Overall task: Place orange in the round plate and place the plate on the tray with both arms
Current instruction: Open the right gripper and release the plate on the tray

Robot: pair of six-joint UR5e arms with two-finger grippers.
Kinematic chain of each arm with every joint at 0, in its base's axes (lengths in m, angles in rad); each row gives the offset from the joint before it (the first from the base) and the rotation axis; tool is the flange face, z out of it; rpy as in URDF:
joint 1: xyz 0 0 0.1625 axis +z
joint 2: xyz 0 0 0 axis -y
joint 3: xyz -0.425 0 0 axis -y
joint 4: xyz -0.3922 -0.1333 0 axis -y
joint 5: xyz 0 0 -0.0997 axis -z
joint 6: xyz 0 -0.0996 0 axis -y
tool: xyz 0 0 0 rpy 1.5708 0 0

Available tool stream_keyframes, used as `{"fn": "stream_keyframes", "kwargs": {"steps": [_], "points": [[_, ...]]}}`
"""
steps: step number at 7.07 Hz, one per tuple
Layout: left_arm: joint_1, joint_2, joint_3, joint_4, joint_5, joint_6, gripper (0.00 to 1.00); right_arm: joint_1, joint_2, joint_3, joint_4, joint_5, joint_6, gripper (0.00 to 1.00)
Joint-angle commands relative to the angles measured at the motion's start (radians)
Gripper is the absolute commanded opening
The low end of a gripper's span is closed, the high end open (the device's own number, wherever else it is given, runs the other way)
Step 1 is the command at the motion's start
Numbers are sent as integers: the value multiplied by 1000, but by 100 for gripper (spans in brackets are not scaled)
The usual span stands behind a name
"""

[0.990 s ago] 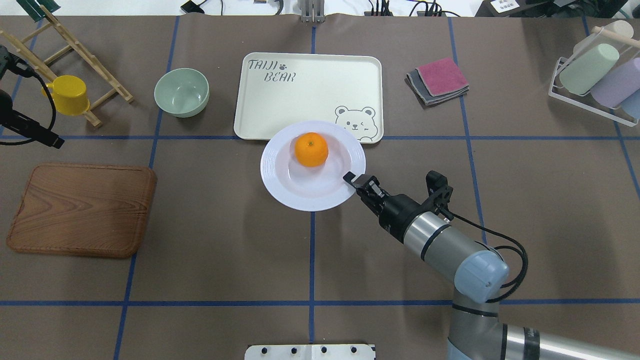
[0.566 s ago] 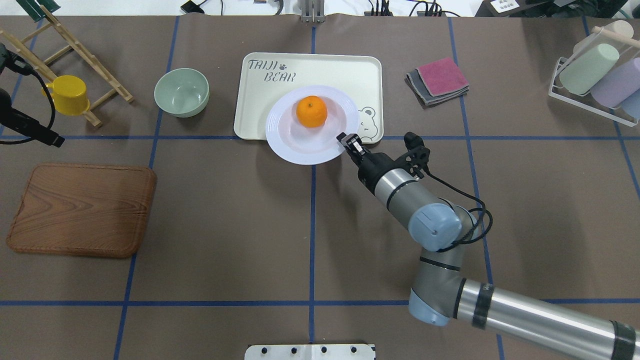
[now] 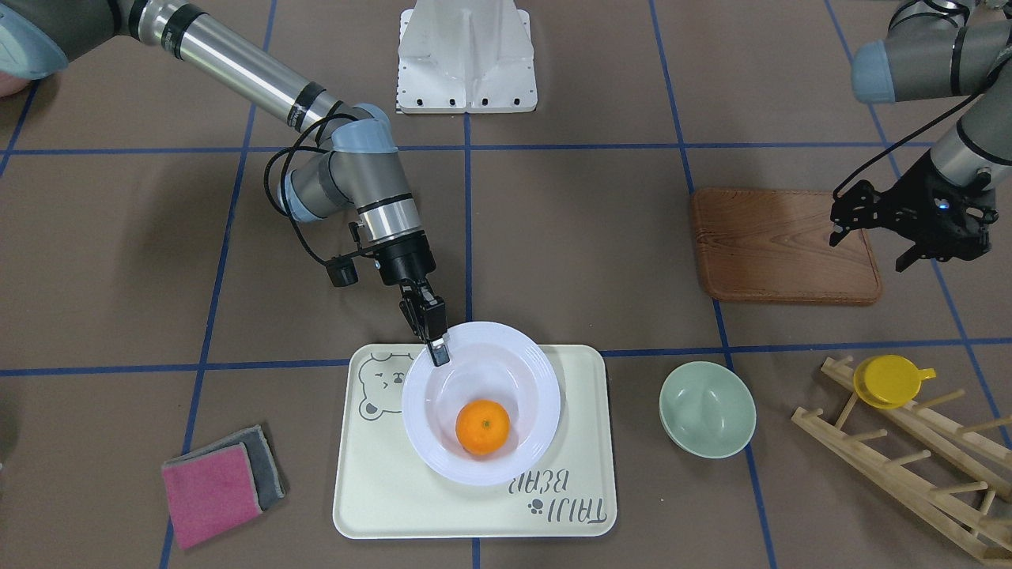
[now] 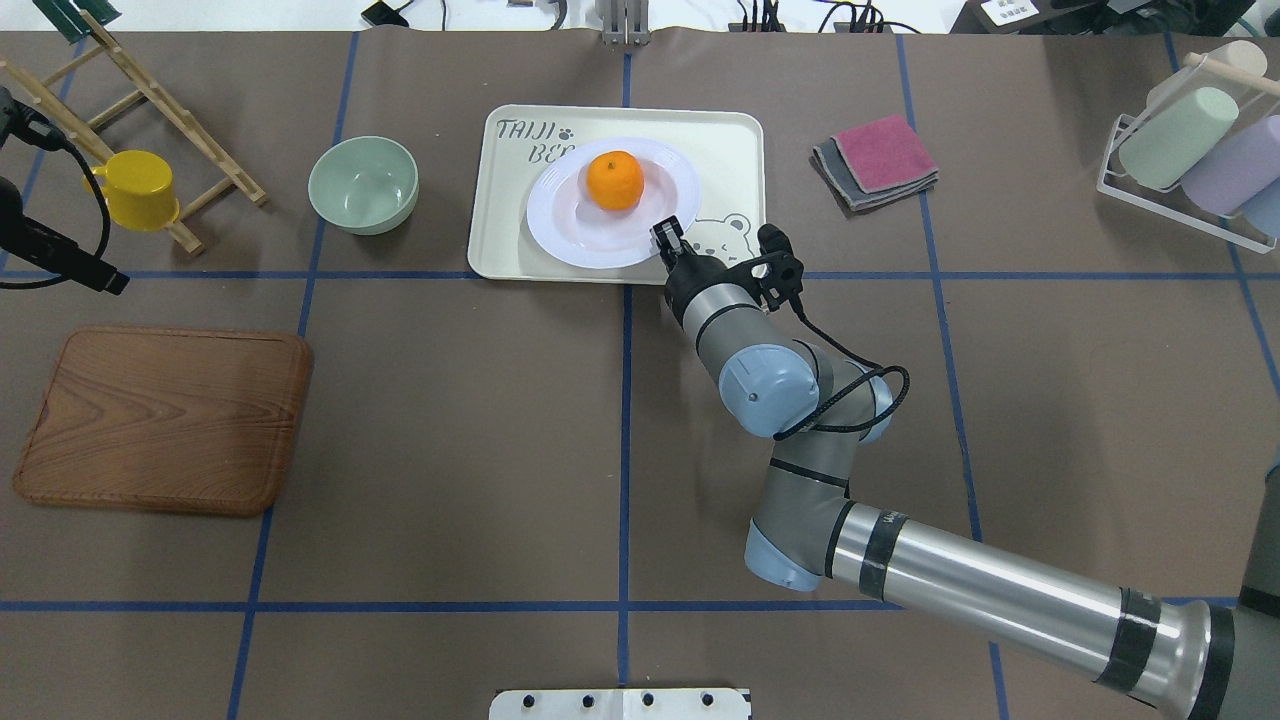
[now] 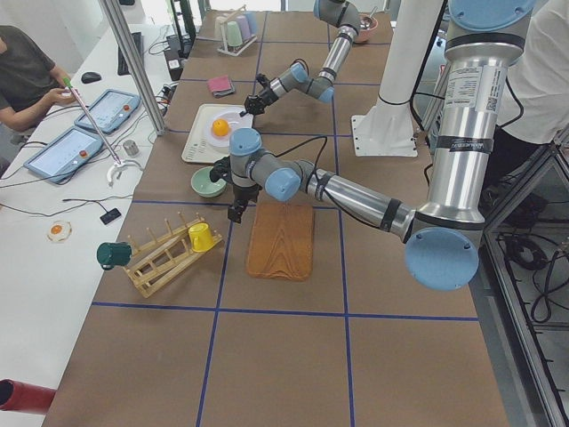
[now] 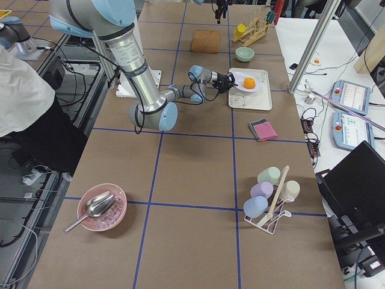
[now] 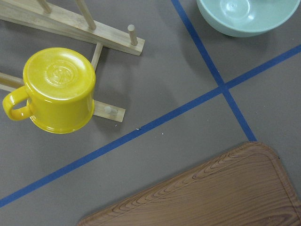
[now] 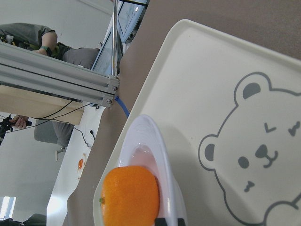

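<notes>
Well, from across the table, the orange [image 3: 483,427], bright and dimpled, sits in the round plate [image 3: 538,379], glossy white with a ridged rim, over the tray [image 3: 371,490]. The right gripper [image 3: 436,349] pinches the plate's rim at the tray's robot-side edge. Well away from the tray, the left gripper [image 3: 870,237] hangs spread and empty. From overhead, the plate covers the end of the tray's "TAIJI BEAR" lettering [image 4: 520,130]. The right wrist camera shows the tray's grey winking bear drawing [image 8: 254,155] beside the plate.
</notes>
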Motion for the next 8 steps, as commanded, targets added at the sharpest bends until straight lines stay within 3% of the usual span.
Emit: {"fn": "stream_keyframes", "kwargs": {"steps": [1,2,3,5,7,8], "points": [[1,-1,-1,0,0,0,99,-1,9,-17,-5,-11,56,1],[1,-1,-1,0,0,0,99,-1,8,-17,-5,-11,56,11],[1,-1,-3,0,0,0,99,-1,8,-17,-5,-11,56,45],[1,-1,-3,0,0,0,99,-1,5,-15,-5,-11,56,100],[1,-1,-3,0,2,0,99,-11,-20,37,-5,-11,39,100],[1,-1,-3,0,2,0,99,-28,-75,127,-8,-12,36,100]]}}
